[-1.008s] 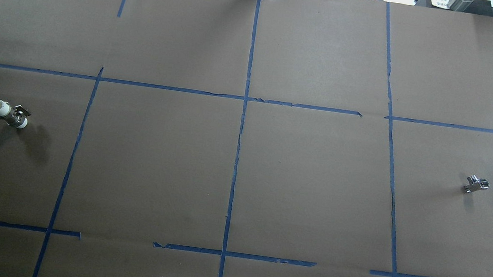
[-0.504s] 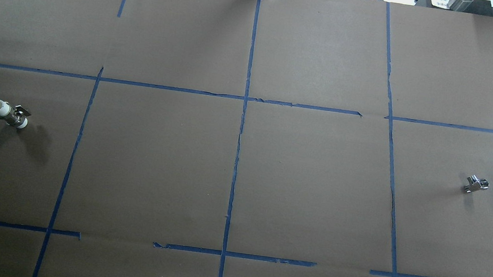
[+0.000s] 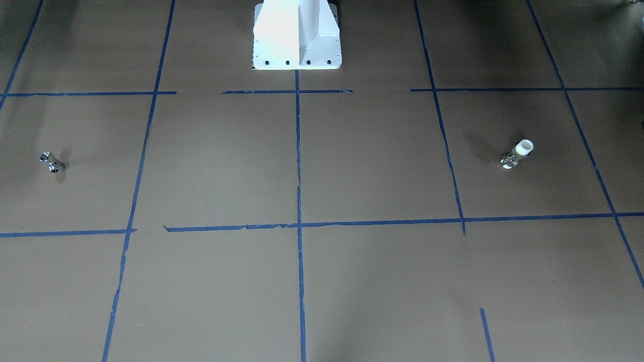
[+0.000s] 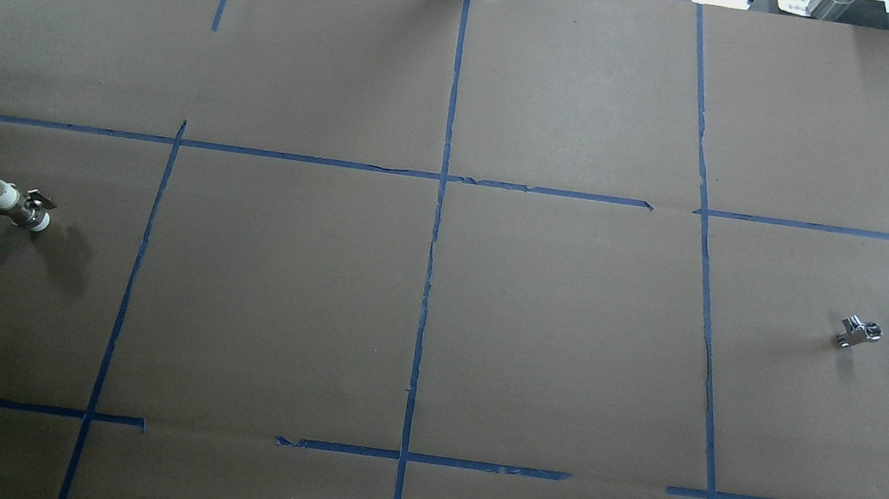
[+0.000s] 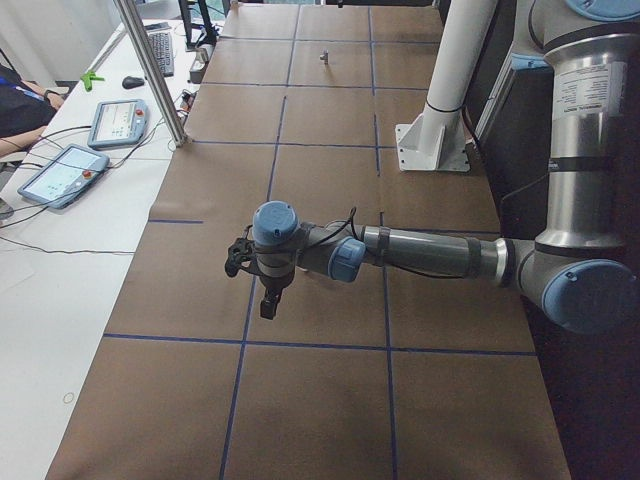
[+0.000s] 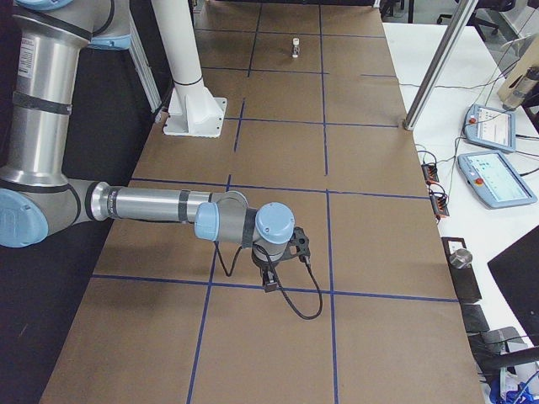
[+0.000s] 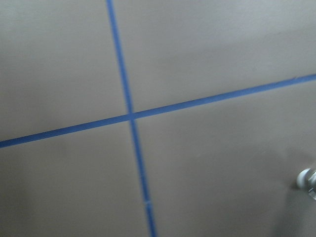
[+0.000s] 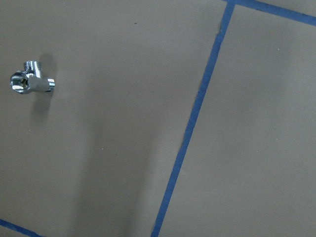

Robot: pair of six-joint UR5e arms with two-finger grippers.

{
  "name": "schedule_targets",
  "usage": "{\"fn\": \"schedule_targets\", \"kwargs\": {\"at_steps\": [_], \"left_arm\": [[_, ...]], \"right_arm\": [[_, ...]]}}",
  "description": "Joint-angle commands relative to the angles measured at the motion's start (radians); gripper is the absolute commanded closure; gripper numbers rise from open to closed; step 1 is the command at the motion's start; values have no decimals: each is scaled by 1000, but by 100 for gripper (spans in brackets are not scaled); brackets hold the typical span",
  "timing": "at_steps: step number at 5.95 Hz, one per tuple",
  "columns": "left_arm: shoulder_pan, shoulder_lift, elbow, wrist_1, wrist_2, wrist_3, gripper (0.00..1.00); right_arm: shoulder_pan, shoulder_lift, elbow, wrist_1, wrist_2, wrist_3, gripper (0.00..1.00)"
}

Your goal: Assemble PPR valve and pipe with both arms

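A white pipe piece with a metal middle part (image 4: 17,204) lies at the table's left; it also shows in the front view (image 3: 517,154) and far off in the right side view (image 6: 296,46). A small chrome valve fitting (image 4: 859,331) lies at the table's right, also seen in the front view (image 3: 52,162), the right wrist view (image 8: 30,81) and the left side view (image 5: 323,56). My left gripper (image 5: 270,300) and right gripper (image 6: 269,279) hang above the paper and show only in the side views. I cannot tell whether they are open or shut.
Brown paper with blue tape lines (image 4: 427,282) covers the table. The white pedestal (image 3: 297,35) stands at the robot's edge. A metal post (image 5: 150,70), tablets (image 5: 62,172) and cables lie past the far edge. A shiny edge (image 7: 308,181) shows in the left wrist view.
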Motion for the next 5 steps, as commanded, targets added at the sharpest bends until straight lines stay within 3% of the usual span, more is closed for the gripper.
{"fn": "schedule_targets", "kwargs": {"at_steps": [1,3,5], "left_arm": [[199,17,-116,-71,120,-355,0],[385,17,-142,-158,195,-596,0],[453,14,-122,-188,257,-657,0]], "right_arm": [[0,-1,-2,0,0,0,0],[0,-1,-2,0,0,0,0],[0,-1,-3,0,0,1,0]]}}
